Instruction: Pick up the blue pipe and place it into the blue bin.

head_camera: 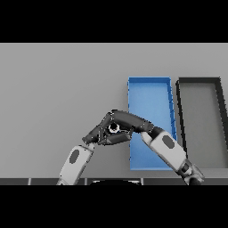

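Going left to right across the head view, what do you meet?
left hand → right hand meeting it just left of the bins → blue bin → black bin. The blue pipe cannot be made out.

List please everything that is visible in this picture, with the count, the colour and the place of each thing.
table: one, grey, fills the view under everything.
blue bin: one, blue, right of centre on the table; its near part is crossed by the right arm.
dark bin: one, black rim with grey floor, directly right of the blue bin.
blue pipe: none can be made out; only a small pale round spot shows between the two hands, and I cannot tell what it is.
left hand: one, dark, at the centre, just left of the blue bin, meeting the right hand.
right hand: one, dark, at the centre, reaching leftward over the blue bin's left edge.
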